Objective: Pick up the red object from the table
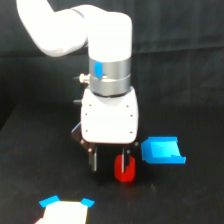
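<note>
The red object (pixel 119 171), a small bright red stubby block, rests on the black table (pixel 190 200) just below the white arm's wrist. My gripper (pixel 110 163) hangs low over the table with its two dark fingers apart, so it is open. The left finger (pixel 94 161) stands well to the left of the block. The right finger (pixel 125 164) crosses the block's middle and hides part of it. I cannot tell whether that finger touches the block. Nothing lies in the gap between the fingers.
A bright blue tray-like piece (pixel 161 150) sits just to the exterior view's right of the red block, close to it. A white piece with blue corners (pixel 65 211) lies at the bottom edge, left of centre. Black cloth hangs behind.
</note>
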Controlling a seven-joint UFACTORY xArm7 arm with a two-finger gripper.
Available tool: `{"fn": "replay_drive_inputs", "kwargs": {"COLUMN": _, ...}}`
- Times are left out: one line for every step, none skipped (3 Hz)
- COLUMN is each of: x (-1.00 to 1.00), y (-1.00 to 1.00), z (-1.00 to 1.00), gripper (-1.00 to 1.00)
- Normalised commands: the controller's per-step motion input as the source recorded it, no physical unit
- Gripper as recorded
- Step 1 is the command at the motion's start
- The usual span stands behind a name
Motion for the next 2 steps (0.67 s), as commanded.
{"fn": "replay_drive_inputs", "kwargs": {"x": 0.49, "y": 1.00, "z": -0.59, "gripper": 0.46}}
{"fn": "replay_drive_inputs", "kwargs": {"x": 0.41, "y": 1.00, "z": -0.58, "gripper": -0.10}}
